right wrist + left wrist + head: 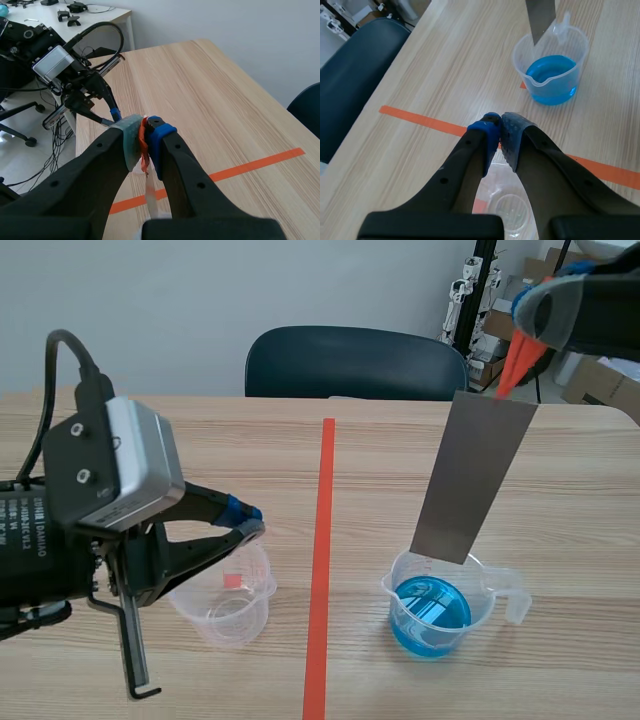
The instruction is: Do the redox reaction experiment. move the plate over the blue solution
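Close to the near edge of the tabletop (200, 440), left of the orange-red tape line (325, 540), stands an empty clear beaker (228, 602). The left gripper (250, 522) hangs over it, fingers pressed together, holding nothing. Right of the line stands the beaker of blue solution (430, 612). The grey plate (472, 475) hangs tilted, its lower edge at this beaker's far rim. The right gripper (530, 312), raised near the far right corner, is closed on the orange-red strip (518, 360) at the plate's top.

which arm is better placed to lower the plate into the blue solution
Right. The right gripper is shut on the orange tab atop the metal plate, which hangs over the beaker of blue solution. The left gripper is shut on nothing, by the empty beaker.
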